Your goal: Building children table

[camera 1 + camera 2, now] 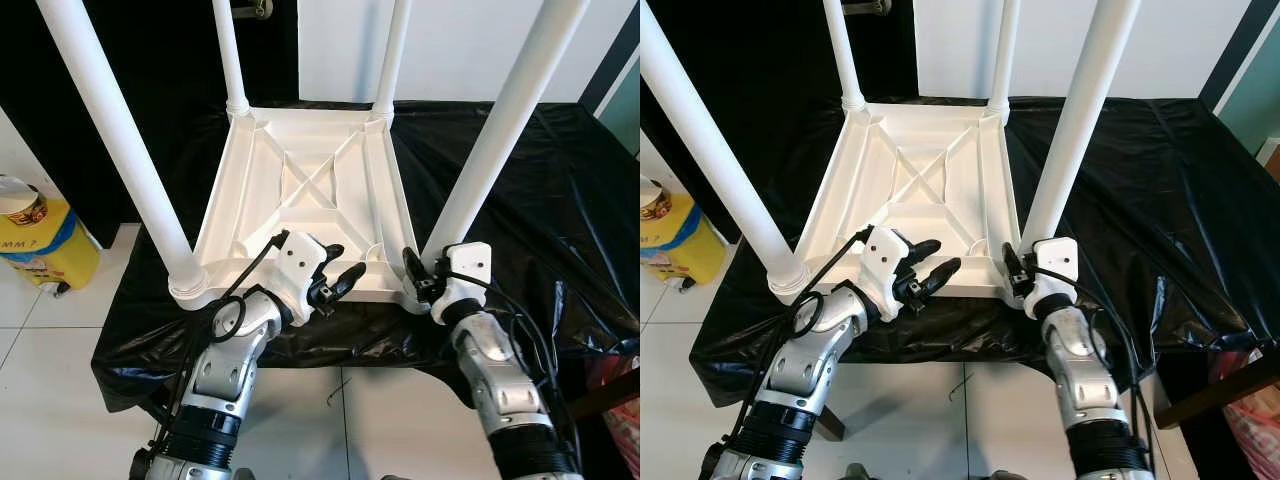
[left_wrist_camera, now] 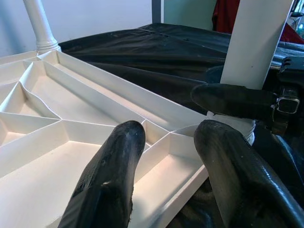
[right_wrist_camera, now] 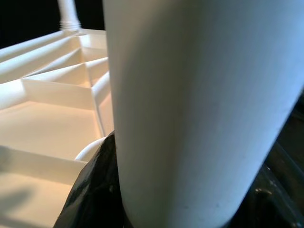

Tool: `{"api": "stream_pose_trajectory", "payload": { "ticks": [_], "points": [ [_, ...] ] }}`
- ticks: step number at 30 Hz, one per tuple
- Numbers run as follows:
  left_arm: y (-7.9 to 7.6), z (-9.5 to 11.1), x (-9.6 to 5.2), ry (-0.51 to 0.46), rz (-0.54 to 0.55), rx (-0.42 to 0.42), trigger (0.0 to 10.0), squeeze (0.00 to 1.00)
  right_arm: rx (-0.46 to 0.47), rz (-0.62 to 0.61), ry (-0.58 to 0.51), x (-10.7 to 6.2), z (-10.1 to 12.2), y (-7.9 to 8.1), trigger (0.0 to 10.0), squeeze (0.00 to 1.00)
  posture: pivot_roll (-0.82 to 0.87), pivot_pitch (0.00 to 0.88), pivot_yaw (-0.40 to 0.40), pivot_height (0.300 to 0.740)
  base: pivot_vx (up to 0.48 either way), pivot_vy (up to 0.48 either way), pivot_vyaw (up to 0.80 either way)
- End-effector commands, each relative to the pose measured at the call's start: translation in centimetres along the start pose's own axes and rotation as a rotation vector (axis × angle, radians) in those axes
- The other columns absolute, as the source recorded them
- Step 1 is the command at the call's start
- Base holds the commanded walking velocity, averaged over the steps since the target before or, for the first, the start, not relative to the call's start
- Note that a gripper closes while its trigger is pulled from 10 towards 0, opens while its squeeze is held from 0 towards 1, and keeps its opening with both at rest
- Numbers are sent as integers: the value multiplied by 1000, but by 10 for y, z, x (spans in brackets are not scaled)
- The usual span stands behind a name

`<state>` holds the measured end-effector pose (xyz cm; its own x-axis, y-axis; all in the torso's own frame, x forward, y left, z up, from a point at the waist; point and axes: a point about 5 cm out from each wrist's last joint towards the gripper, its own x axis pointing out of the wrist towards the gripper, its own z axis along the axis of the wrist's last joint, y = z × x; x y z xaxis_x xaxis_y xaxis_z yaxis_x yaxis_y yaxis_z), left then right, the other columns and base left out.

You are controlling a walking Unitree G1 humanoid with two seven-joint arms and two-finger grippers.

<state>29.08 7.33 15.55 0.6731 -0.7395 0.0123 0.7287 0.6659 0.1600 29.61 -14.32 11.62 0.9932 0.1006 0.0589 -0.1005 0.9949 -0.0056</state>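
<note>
Black sheeting [image 1: 520, 190] drapes a low surface on a pale tiled floor [image 1: 60, 350], and on it lies the white plastic children table [image 1: 310, 200], turned upside down so its ribbed underside with the X-shaped bracing faces up. Four white legs stand up from its corners: near left leg [image 1: 120, 150], near right leg [image 1: 505, 130], far left leg [image 1: 229, 55] and far right leg [image 1: 392, 55]; all four run out of the top of the picture, so their ends are cut off. The left gripper [image 1: 337, 283] hovers over the table's near edge, between the two near legs, its two black fingers [image 2: 114, 175] spread moderately apart with nothing between them; whether they touch the rim cannot be made out. The right gripper [image 1: 413, 272] sits at the base of the near right leg, where the leg meets the table corner. In the right wrist view the leg fills most of the frame, with one black finger [image 3: 92, 190] pressed close against it, and the second finger shows on the leg's other side, so the grip looks closed around the leg. To the robot's left, on the floor beside the sheeting, stands a yellow container [image 1: 45, 240], partly cut off by the frame edge.
</note>
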Motion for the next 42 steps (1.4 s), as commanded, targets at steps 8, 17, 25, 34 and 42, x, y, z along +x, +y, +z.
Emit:
{"api": "stream_pose_trajectory", "payload": {
  "ticks": [8, 17, 25, 34, 42],
  "points": [
    [5, -1, -3, 2, 111, -13, 10000, 0, 47, -7, 90, -7, -15, 18, 10000, 0, 1, 63, -66, 740, 0, 0, 0],
    [6, 1, -2, -2, 117, -13, 10000, 0, 20, -7, 64, -5, -8, 14, 10000, 871, 0, 65, -69, 740, 0, 0, 0],
    [7, 1, -1, -1, 118, -11, 10000, 0, 6, 64, 7, -4, 1, 11, 10000, 1000, -3, 63, -65, 740, 0, 0, 0],
    [7, -1, -3, 10, 114, -8, 10000, 0, -69, 270, -29, -3, 12, -12, 10000, 0, -3, 68, -61, 740, 0, 0, 0],
    [10, 2, -3, 1, 116, -16, 10000, 0, -138, 385, -45, 4, 22, -30, 10000, 0, -8, 83, -55, 740, 0, 0, 0]
  ]
}}
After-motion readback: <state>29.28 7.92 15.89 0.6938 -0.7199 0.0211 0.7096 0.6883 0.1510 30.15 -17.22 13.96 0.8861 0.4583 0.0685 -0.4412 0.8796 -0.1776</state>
